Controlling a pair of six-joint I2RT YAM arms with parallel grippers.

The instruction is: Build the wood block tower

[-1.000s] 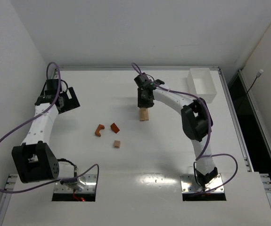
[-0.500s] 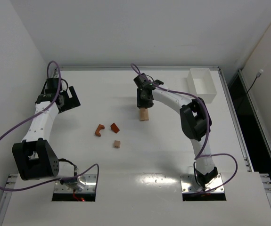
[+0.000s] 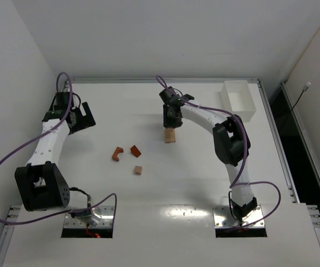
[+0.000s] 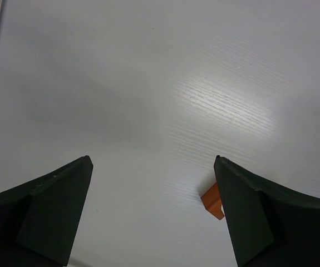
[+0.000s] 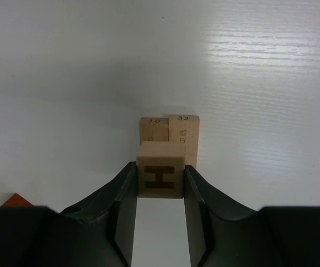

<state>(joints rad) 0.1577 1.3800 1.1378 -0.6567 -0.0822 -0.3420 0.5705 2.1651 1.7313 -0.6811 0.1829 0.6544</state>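
Standing mid-table [image 3: 204, 183], toward the far side: wood block tower [image 3: 171, 136], two pale tan pieces side by side, marked 10 and 32; H cube [image 5: 160, 177], tan, clamped between the right gripper [image 3: 171, 118] fingers directly over them, contact not discernible; loose to the left: reddish arch [image 3: 117, 153], reddish wedge [image 3: 135, 150], small cube [image 3: 138, 170]; left gripper [image 3: 80, 118], far left, fingers apart, holding nothing; white bin [image 3: 239, 100], far right corner.

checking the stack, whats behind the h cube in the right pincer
A pale wooden block numbered 10 beside a pale wooden block numbered 32. The pale wooden cube marked H, clamped in the right pincer, covers their near parts and any contact.
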